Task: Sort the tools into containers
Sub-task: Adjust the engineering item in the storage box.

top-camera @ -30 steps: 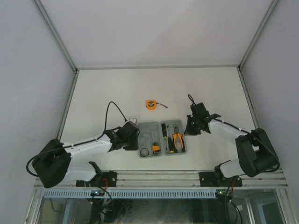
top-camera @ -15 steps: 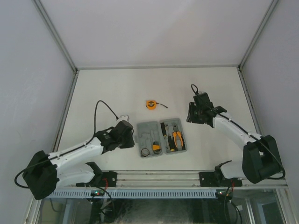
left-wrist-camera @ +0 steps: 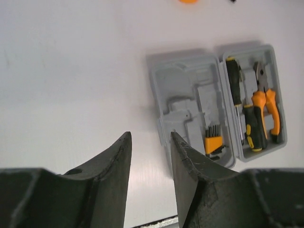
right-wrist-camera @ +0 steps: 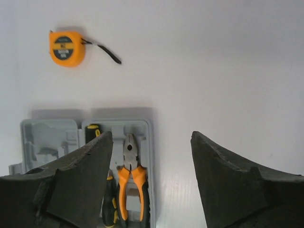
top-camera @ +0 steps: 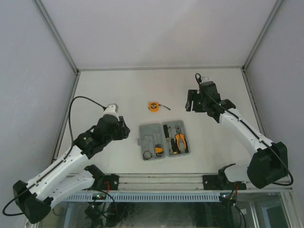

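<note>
Pliers (top-camera: pixel 180 142) and screwdrivers (top-camera: pixel 169 138) lie lengthwise, all handles but one screwdriver's toward the arms, in the right half of the flat grey moulded case (top-camera: pixel 148 133), round orange tape measure (top-camera: pixel 153 106) beyond, left gripper (left-wrist-camera: pixel 149 137) narrowly parted, right gripper (right-wrist-camera: pixel 151 135) wide, both empty.

On the white bench (top-camera: pixel 118 90) the grey tool case (top-camera: pixel 151 133) lies spread flat holding the pliers (top-camera: pixel 180 142) and hex-key set (top-camera: pixel 157 151), the tape measure (top-camera: pixel 153 106) beyond it, the left gripper (top-camera: pixel 125 129) just left of it and the right gripper (top-camera: pixel 189 100) beyond its right end.
</note>
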`<move>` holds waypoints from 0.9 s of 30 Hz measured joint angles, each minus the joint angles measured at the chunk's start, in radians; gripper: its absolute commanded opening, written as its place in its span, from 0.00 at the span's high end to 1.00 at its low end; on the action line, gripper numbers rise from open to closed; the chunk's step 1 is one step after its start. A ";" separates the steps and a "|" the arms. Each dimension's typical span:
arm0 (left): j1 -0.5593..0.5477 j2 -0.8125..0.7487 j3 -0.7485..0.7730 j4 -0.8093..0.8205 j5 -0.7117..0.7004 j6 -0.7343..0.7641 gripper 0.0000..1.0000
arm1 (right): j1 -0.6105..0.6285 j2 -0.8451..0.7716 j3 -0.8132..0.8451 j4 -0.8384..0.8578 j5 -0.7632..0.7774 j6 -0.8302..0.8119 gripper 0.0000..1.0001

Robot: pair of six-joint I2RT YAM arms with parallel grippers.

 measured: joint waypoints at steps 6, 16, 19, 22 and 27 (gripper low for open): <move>0.151 -0.025 0.014 0.000 0.057 0.045 0.54 | 0.031 0.108 0.154 -0.010 0.000 -0.021 0.26; 0.402 -0.032 0.055 -0.053 0.139 0.117 0.51 | 0.175 0.453 0.481 -0.069 0.026 -0.027 0.00; 0.418 -0.035 0.077 -0.069 0.129 0.148 0.50 | 0.196 0.555 0.594 -0.087 0.007 -0.021 0.00; 0.421 -0.037 0.085 -0.080 0.117 0.171 0.49 | 0.208 0.652 0.702 -0.099 -0.021 -0.014 0.00; 0.426 -0.037 0.085 -0.101 0.101 0.189 0.47 | 0.217 0.811 0.896 -0.134 -0.054 0.003 0.01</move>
